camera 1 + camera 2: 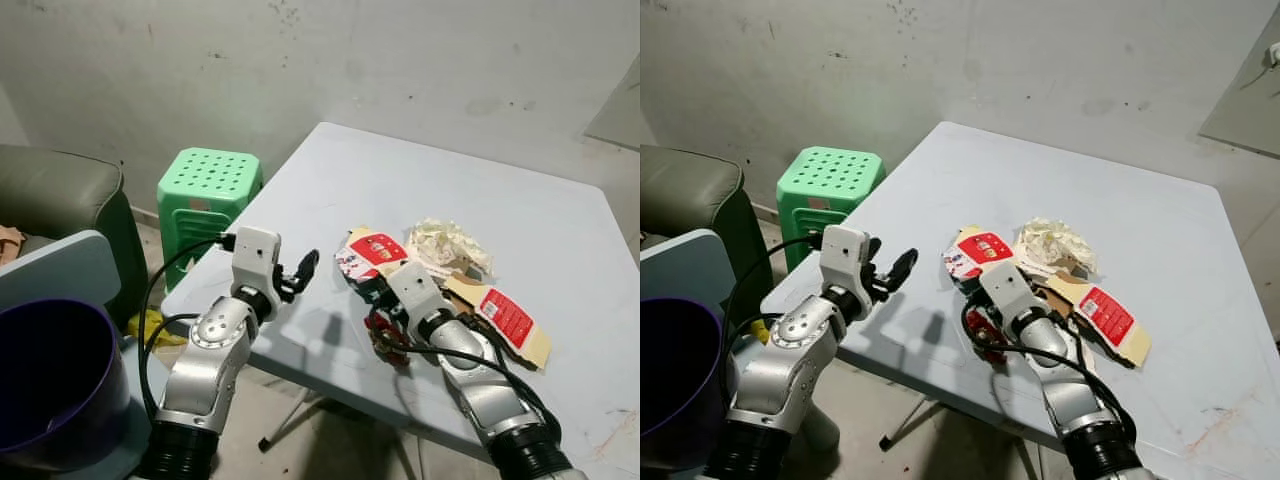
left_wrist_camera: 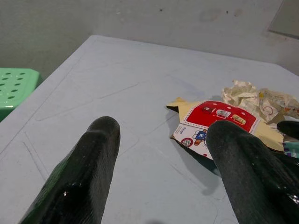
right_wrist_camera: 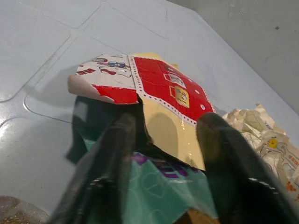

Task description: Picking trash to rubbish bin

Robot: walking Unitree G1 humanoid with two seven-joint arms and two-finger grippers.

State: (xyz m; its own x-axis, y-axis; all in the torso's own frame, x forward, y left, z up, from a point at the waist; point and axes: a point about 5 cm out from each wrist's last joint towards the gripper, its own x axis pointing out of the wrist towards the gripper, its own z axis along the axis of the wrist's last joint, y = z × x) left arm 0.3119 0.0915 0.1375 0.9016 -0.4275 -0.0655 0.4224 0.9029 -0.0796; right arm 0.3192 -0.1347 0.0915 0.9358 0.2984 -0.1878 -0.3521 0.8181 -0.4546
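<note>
**Robot closes in on table litter**

While the purple bin waits on a chair at its left, the robot leans over a pale table strewn with trash. Its right gripper hangs low at the near edge of the pile, fingers spread to either side of a torn red-and-white carton and touching nothing firmly that can be seen; a teal wrapper lies just beneath them. The left gripper hovers above the table's near left edge, jaws also apart and empty, pointed toward the same carton.

The step in hand looks like the reach before a first pick. Next, the right fingers would need to drop and close on the carton's raised flap, then carry it left to the bin.

Counted: one bin, one green stool, one table. The pile holds at least five pieces: the carton, a second flattened carton, one crumpled paper, the teal wrapper and a red scrap by the right wrist.
</note>
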